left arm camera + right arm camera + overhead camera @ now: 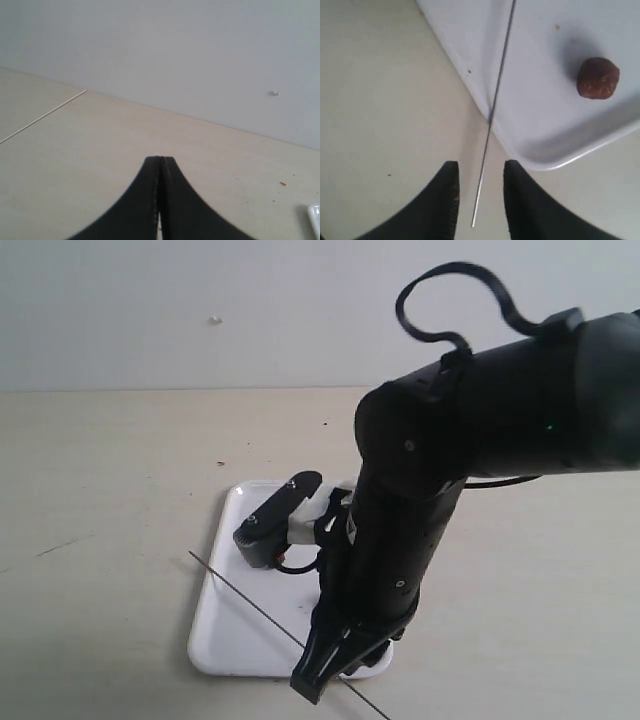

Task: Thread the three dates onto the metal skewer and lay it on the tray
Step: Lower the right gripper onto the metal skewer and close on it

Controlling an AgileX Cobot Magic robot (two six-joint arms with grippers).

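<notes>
A pale table [100, 490] stands in front of a plain grey wall [200, 300]. On the table, near the middle, lies a white tray [225, 625] with rounded corners and a low rim.

A thin dark skewer [245, 598] runs slantwise across the tray. One end pokes out past the tray's left edge. The other end passes over the near rim at a corner and out above the table.

A big black arm reaches in from the right and bends down over the tray, hiding much of it. Its right gripper [325, 680] points down at the tray's near edge, right where the skewer leaves the tray.

In the right wrist view, the right gripper [481, 165] has its two black fingers a narrow way apart. The skewer [495, 100] ends in the gap between them, touching neither finger. Beside it, one wrinkled reddish-brown date [598, 77] sits on the floor of the tray [545, 145], apart from the skewer. Only this one date shows clearly.

In the left wrist view, the left gripper [161, 159] has its fingers pressed together with nothing seen between them. It hangs over bare table, with a corner of the tray [315, 220] at the picture's edge.
</notes>
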